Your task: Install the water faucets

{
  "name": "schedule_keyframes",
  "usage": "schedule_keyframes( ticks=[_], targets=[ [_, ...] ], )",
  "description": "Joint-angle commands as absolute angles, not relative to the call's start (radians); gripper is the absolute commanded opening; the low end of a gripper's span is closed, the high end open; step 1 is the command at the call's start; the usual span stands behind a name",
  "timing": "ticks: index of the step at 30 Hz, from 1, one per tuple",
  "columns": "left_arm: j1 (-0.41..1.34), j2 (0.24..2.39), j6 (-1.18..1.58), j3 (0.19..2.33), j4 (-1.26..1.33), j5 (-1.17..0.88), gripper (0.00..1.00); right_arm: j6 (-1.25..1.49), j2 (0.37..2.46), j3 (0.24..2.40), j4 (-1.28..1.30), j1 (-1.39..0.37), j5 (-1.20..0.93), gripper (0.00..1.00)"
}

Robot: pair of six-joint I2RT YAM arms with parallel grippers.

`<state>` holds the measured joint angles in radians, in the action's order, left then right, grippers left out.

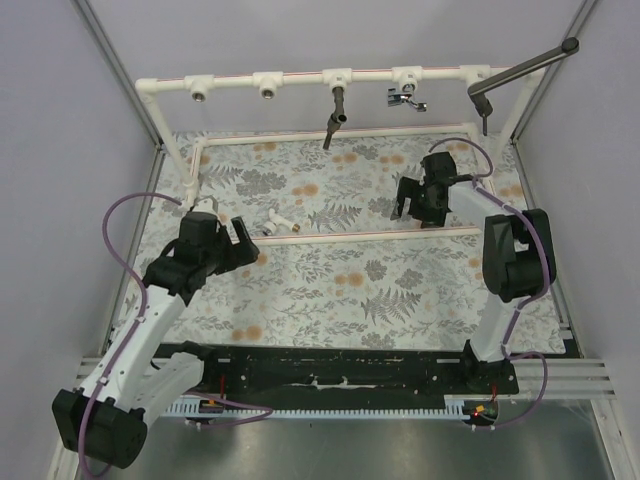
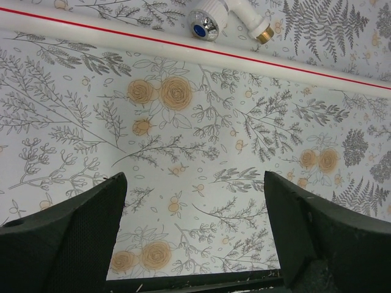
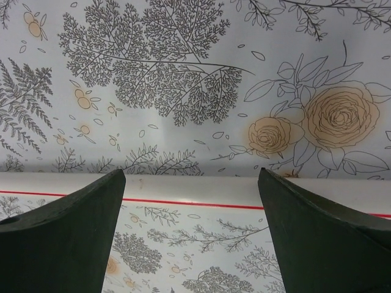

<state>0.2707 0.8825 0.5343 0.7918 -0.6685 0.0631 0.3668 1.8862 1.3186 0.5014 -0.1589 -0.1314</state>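
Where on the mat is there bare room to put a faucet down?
Widest bare patch: the near mat, between the middle pipe and the base rail. Also bare behind that pipe at centre. Crowded at left, where the white faucet lies by the left pincer.

White tap with blue-capped knob lying just beyond red-striped pipe on flowered sheet; left gripper spread wide, empty.

Faucet just behind pipe
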Motion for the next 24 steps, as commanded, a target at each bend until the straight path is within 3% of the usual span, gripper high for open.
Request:
schedule_keyframes(
  ticks=[1,15,24],
  targets=[
    [0.273,0.925,0.574,0.793,-0.588,0.006,0.95,0.4,1.844,1.244,0.563,-0.155,-0.175,0.98],
    [0.273,1.086,0.61,0.788,-0.474,-0.003,0.95,0.529,1.577,0.919,0.577,-0.178,-0.341,0.98],
    [0.273,1.304,0.566,0.859,-0.403,0.08,0.92,0.565,1.467,0.787,0.571,-0.198,-0.417,0.98]
  ],
)
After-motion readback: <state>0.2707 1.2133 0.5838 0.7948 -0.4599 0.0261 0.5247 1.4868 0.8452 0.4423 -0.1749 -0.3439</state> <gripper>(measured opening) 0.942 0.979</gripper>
